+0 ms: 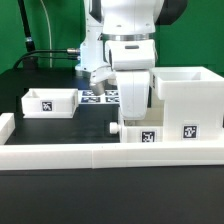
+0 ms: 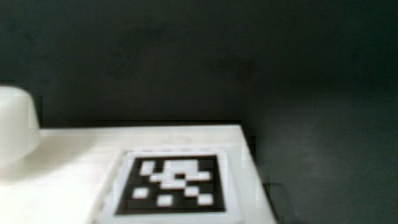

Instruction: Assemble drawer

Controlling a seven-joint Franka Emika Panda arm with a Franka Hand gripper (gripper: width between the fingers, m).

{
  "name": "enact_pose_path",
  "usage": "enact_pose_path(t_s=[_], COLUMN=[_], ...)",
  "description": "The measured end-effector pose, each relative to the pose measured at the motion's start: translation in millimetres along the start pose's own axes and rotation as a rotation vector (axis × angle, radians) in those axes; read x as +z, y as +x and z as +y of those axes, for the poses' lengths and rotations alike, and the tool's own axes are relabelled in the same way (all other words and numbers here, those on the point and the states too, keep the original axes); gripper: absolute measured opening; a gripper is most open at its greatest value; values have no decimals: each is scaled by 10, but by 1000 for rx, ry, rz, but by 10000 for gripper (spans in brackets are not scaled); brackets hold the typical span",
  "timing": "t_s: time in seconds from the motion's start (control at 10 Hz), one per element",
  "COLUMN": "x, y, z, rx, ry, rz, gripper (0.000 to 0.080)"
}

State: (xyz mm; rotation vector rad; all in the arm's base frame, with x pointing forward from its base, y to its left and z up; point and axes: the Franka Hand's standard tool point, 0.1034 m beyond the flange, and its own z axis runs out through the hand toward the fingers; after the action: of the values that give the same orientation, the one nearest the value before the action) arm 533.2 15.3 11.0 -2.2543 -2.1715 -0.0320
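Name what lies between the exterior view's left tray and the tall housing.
Exterior view: a sheet of black-and-white markers on the table, then the second tray under the gripper, beside the housing.

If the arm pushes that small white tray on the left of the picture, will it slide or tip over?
The tray at the exterior view's left sits low and wide, so it would probably slide rather than tip. It looks like hollow, thin-walled plastic, so likely stiff and light. On the smooth dark table it may skid easily.
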Motion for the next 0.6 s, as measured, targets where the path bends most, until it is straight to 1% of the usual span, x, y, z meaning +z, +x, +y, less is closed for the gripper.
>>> enact_pose_path(t_s=[0.1, 0.2, 0.3, 0.4, 0.5, 0.6], x=[0, -1, -11, -24, -55, -108], y=[-6, -14, -12, -3, 2, -5], z=[-2, -4, 2, 7, 9, 10], rx=[1, 2, 2, 5, 8, 10], ry=[0, 0, -1, -2, 3, 9], rz=[0, -1, -1, -1, -2, -5], gripper=[136, 321, 456, 456, 602, 635])
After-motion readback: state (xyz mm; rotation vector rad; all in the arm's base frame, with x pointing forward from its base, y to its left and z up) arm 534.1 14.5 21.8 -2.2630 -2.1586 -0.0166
